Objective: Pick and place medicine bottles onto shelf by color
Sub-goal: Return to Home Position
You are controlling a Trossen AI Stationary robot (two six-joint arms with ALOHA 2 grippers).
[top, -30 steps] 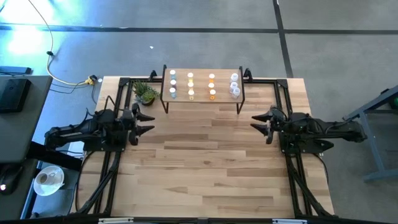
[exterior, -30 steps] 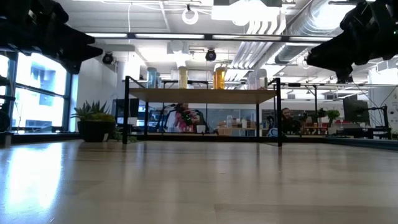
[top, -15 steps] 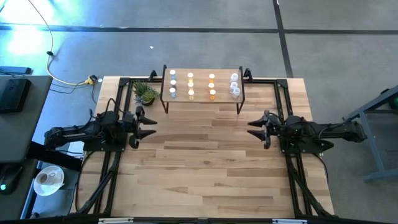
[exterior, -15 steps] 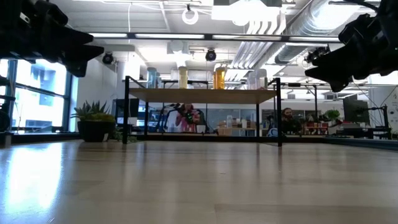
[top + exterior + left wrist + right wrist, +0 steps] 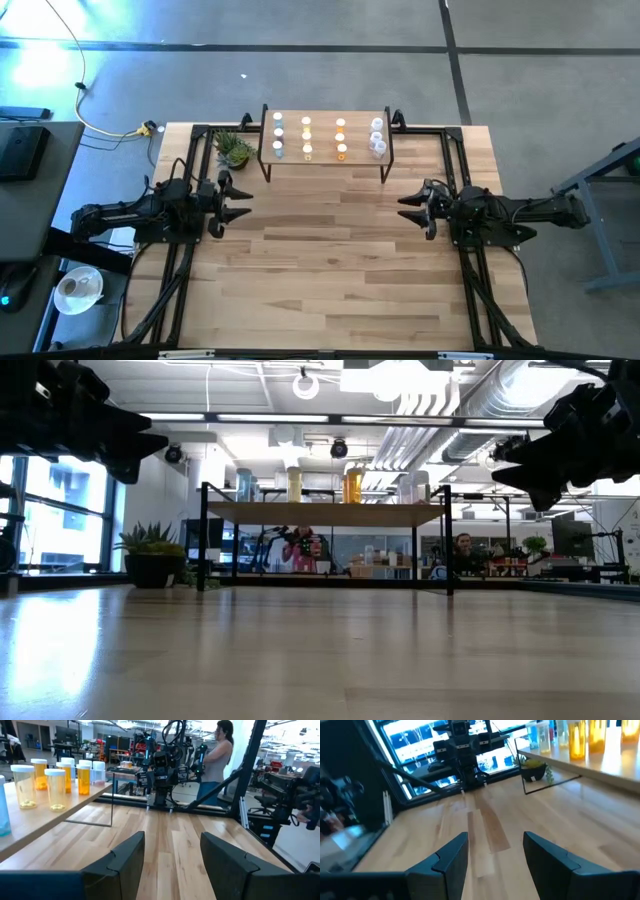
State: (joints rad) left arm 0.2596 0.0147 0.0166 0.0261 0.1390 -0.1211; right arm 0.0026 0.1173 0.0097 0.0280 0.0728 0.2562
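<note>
- medicine bottles (image 5: pixel 307 133) all stand on the shelf (image 5: pixel 324 140), which sits at the middle of the table's far edge.
- the table (image 5: pixel 330 290) shows bare planks from the shelf's front legs to the near edge and between both arms, with wide open room for moving.
- the left gripper (image 5: pixel 246 200) hovers by the table's left edge, level with the ground just in front of the shelf; its fingers are about half open with nothing between them.
- the right gripper (image 5: pixel 405 207) hovers by the right edge, facing the left one across the open middle; its fingers are likewise about half open and hold nothing.
- a potted plant (image 5: pixel 233 148) stands near the far left corner, just beside the shelf's left legs.
- the low view shows clear space under the shelf's plank, between its thin black legs.
- on the shelf the bottles form four rows running front to back: pale blue nearest the left edge, then yellow, orange, and clear nearest the right edge.
- each bottle is upright with a white cap; the rows stand apart from each other.
- in the left wrist view the yellow bottles (image 5: pixel 56 790) look see-through, with a darker yellow patch at the bottom.
- a person (image 5: pixel 217 755) stands in the room beyond the table.
</note>
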